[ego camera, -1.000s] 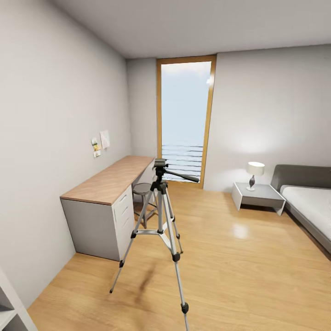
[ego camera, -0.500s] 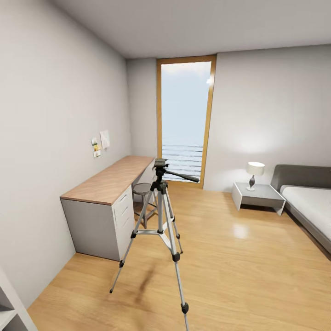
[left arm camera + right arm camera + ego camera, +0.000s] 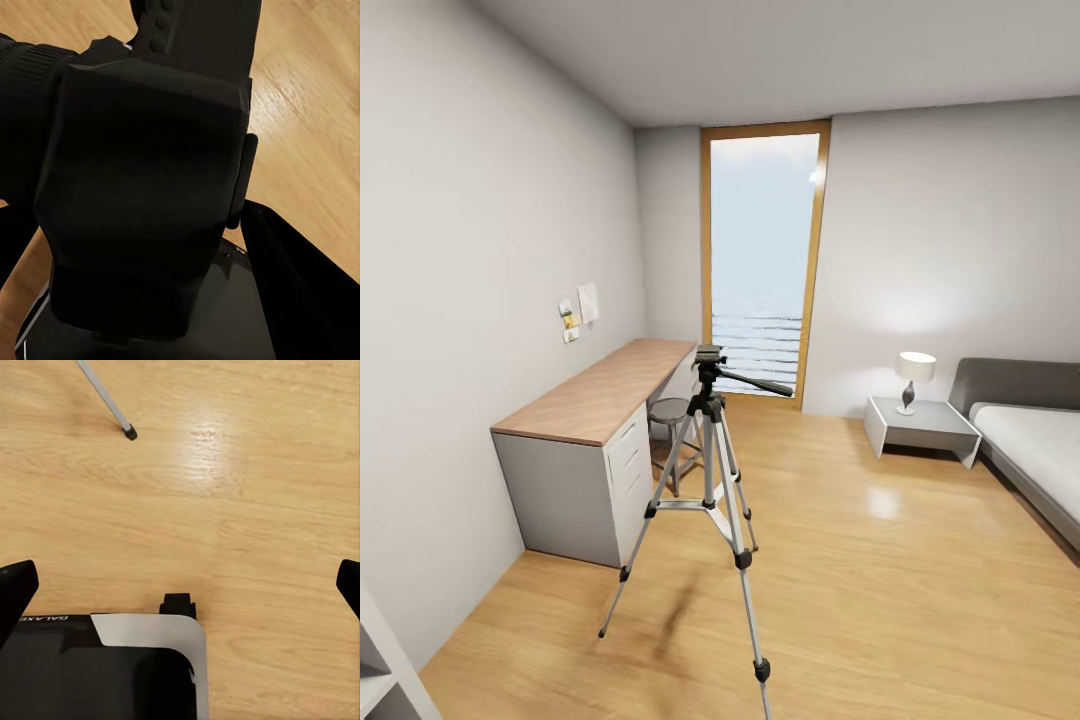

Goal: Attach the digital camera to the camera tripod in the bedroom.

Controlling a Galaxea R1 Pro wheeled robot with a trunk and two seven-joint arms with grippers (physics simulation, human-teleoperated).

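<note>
Black and chunky, the digital camera is clamped in the left jaws; the right jaws are spread wide and empty. The camera tripod stands ahead on the floor, judged light and easily tipped.

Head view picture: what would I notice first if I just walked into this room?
First, the tall silver three-legged camera tripod with its black head, standing on the light wood plank floor in the middle of the room. Behind it glows the tall wood-framed window. In the left wrist view, a chunky black digital camera sits gripped close up.
</note>
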